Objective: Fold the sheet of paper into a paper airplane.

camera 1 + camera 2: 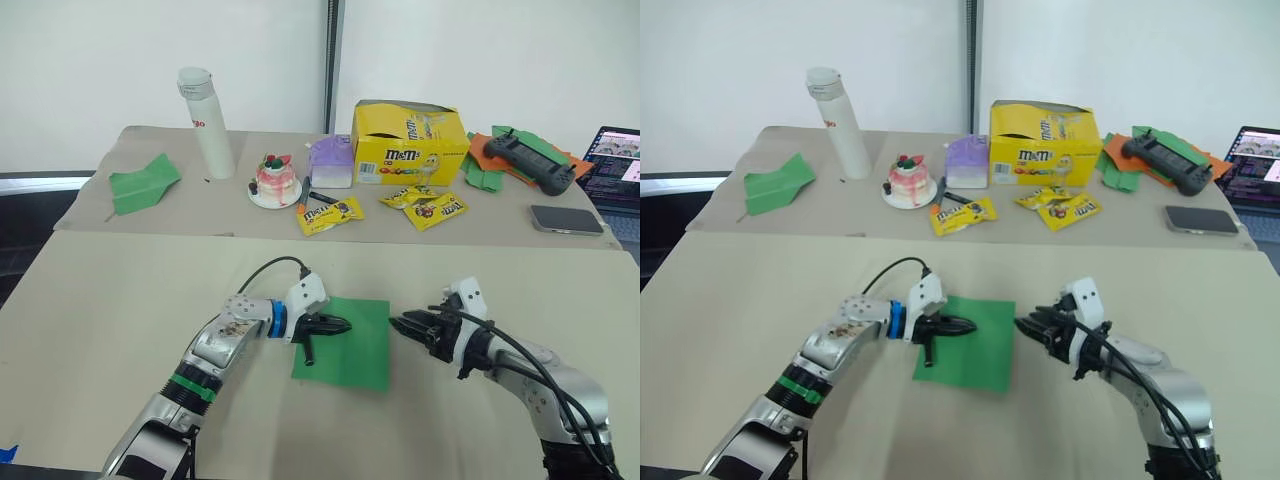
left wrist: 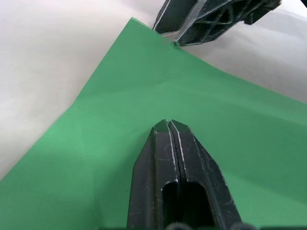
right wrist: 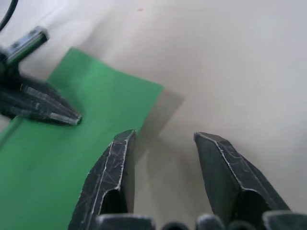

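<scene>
The head's two eyes look forward and down over the surface [image 1: 100,310]; each wrist camera looks closely along its hand at the sheet of paper [image 2: 144,96], which all views share.

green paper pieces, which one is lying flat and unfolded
The flat bright-green sheet of paper between the two claws; the green piece at far left is folded into a wedge.

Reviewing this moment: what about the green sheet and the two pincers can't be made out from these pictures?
- Sheet of paper: its left edge is covered by the left pincer in the eye views.
- Sheet in the left wrist view: cut off by the picture's edges; whether the shut pincer presses it is unclear.
- Right pincer: open at the sheet's edge; contact cannot be told.
</scene>
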